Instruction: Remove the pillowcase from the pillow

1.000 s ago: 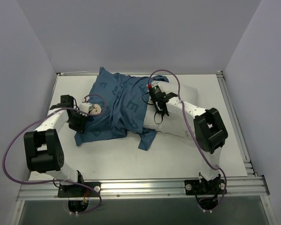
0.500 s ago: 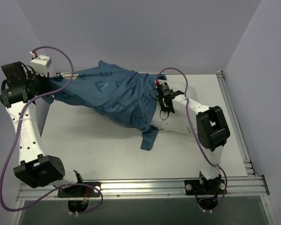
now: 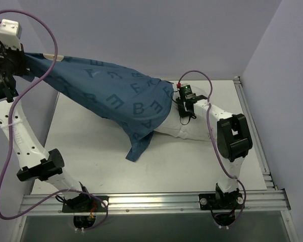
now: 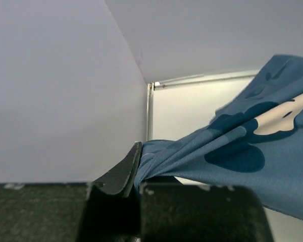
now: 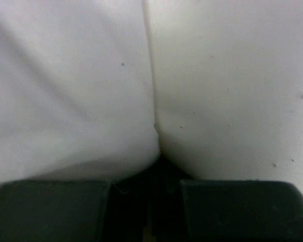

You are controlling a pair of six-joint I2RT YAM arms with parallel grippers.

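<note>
While the left gripper (image 4: 137, 170) has a thin bunched corner of the pillowcase (image 3: 116, 101) clamped between its fingers (image 4: 122, 171), high at the far left beside the wall (image 4: 50, 101), the right gripper (image 3: 186, 107) is pinched shut on a fold of the pillow (image 3: 187, 132), which lies on the desk (image 3: 91, 156). The blue fabric is stretched taut between the two, so its long axis runs from upper left down to the middle of the desk, its mouth end draped over the pillow's left end and one loose corner hanging to the desk. The pillow's long axis runs roughly left to right. The likely failures are the small bite of cloth slipping from the left fingers under tension, or the right pinch giving way so the pillow drags along inside the case. The left arm also looks close to the end of its reach.
</note>
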